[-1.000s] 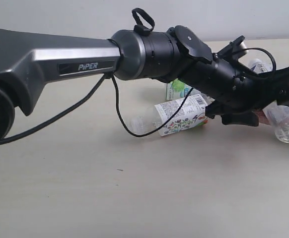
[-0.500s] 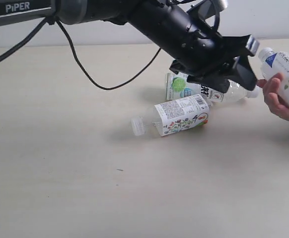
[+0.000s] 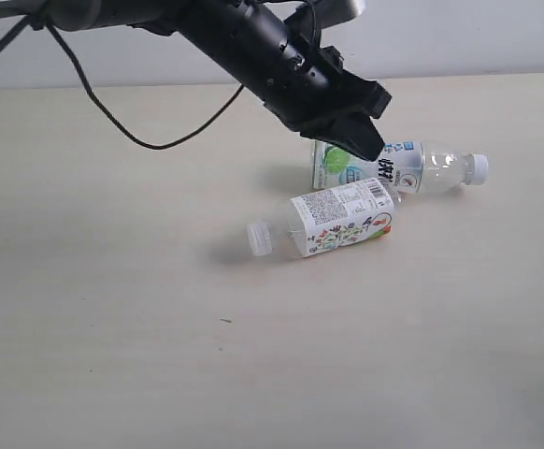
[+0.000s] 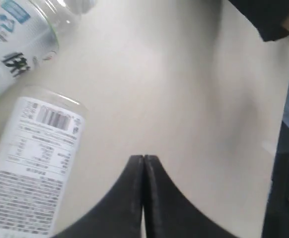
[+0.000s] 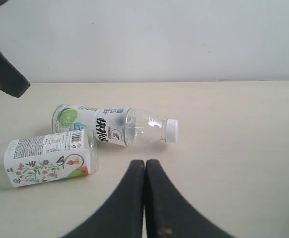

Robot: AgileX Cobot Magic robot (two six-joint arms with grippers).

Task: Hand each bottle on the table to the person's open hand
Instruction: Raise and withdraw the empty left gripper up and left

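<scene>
Bottle [image 3: 412,166] partly hidden behind closed left end effector [image 3: 370,148]; right end effector [image 5: 144,166] also closed.

what the frames hide or cut short
in the exterior view the left arm [image 3: 244,37] runs out past the top edge, and the left gripper [image 3: 369,148] covers an upper corner of the lime-label bottle [image 3: 412,166]. the left wrist view is blurred: the small print on the flower-label bottle [image 4: 33,168] cannot be read, the left and bottom edges cut that bottle, and the dark shapes [image 4: 286,198] along the right edge cannot be told. in the right wrist view the flower-label bottle's cap end is cut off by the picture's edge.
</scene>
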